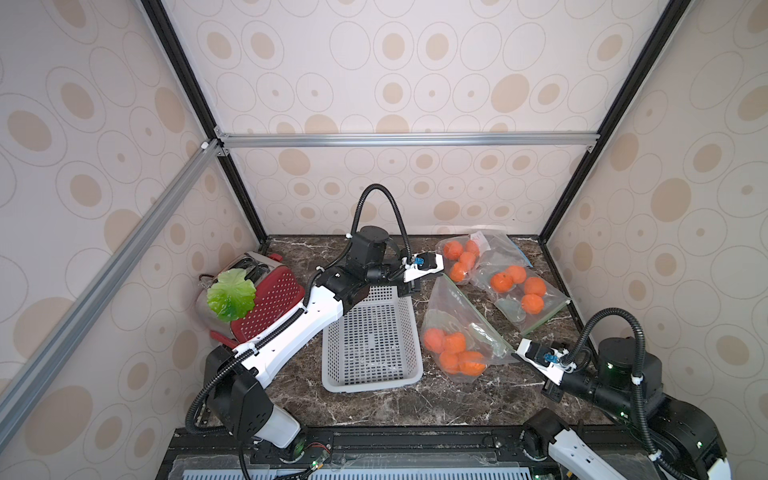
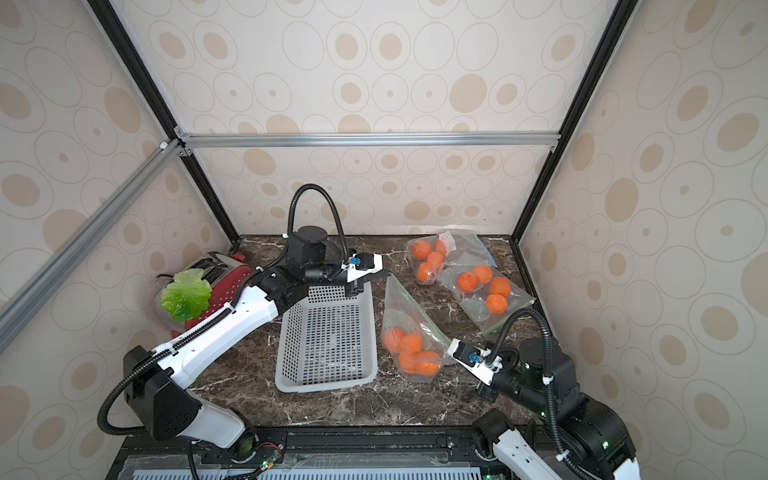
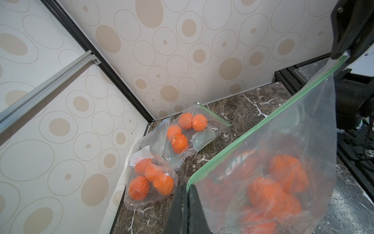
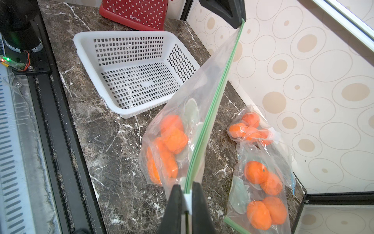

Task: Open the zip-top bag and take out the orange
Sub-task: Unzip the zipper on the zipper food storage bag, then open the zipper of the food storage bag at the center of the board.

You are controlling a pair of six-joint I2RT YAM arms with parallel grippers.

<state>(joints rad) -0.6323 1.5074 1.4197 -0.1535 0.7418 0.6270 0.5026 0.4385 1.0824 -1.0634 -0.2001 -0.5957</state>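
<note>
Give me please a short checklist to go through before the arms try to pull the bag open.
1. Left gripper shut on one end of the bag's zip: ok.
2. Right gripper shut on the other end, at the white tab: ok.
3. Zip open: not ok, its green strips lie together along the whole length.
4. Oranges low in the bag, away from the zip: ok.
5. Basket empty and beside the bag: ok.
</note>
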